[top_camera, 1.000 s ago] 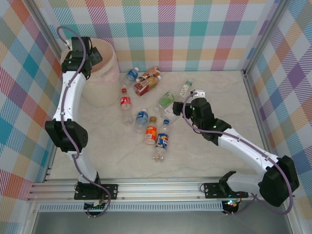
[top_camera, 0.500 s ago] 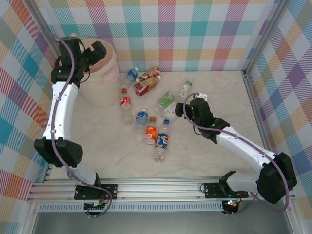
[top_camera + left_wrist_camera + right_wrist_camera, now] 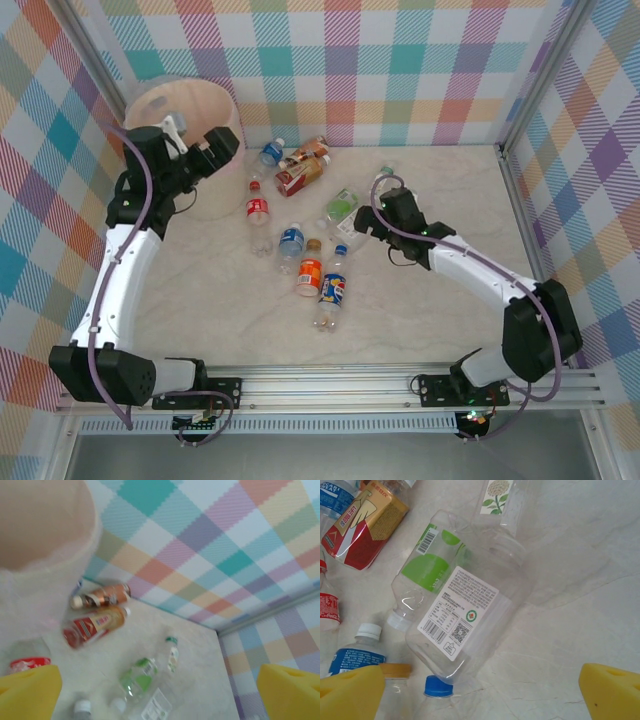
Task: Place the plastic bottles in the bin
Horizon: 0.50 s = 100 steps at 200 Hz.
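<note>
Marbled table [image 3: 200, 320] is strewn at its middle with plastic bottles [image 3: 309, 277]. Far left, the bin [image 3: 205, 100] is stood. Beside it the left gripper [image 3: 224, 146] is held spread and empty; the right gripper [image 3: 372, 214] is held spread over a clear bottle [image 3: 470, 615].

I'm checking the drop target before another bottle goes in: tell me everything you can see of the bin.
The bin is a large round bucket, pale pink-cream, plastic-looking, with a cloudy clear liner over its rim. It stands upright, open-topped, in the far left corner of the table. The left gripper, open, hangs by its near right side; bottles lie to its right.
</note>
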Tool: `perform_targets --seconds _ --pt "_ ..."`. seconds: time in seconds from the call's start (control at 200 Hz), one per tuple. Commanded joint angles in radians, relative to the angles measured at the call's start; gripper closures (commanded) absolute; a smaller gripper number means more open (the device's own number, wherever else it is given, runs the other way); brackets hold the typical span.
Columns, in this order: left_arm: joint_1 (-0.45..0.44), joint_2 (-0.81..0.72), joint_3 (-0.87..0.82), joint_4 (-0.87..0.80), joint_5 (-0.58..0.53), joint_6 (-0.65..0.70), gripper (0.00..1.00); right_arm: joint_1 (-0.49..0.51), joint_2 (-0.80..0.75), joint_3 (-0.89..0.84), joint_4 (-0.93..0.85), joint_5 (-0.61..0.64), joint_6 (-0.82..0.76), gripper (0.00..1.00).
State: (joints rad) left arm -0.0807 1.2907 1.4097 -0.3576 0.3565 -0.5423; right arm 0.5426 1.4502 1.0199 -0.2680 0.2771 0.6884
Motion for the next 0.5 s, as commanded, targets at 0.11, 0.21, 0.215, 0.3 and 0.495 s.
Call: perform_targets --seconds 0.11,0.21,0.215,0.3,0.495 --pt "-0.118 -0.025 -0.091 -0.016 0.043 0.057 0.00 -0.005 0.050 0.044 -0.052 -0.099 0.076 0.00" --pt "-0.213 -0.024 -0.136 -0.080 -0.100 0.065 0.00 -0.005 0.060 0.025 -0.066 -0.137 0.098 0.00" --pt "-0.218 -0.023 -0.139 -0.083 -0.108 0.064 0.00 -0.005 0.061 0.024 -0.066 -0.136 0.101 0.00" --pt "-0.304 -0.014 -0.188 -0.130 -0.231 0.044 0.00 -0.006 0.060 0.000 -0.064 -0.145 0.115 0.00" --pt "-0.396 0.024 -0.331 -0.184 -0.355 -0.099 0.00 -0.004 0.046 -0.064 0.039 -0.260 0.123 0.00"
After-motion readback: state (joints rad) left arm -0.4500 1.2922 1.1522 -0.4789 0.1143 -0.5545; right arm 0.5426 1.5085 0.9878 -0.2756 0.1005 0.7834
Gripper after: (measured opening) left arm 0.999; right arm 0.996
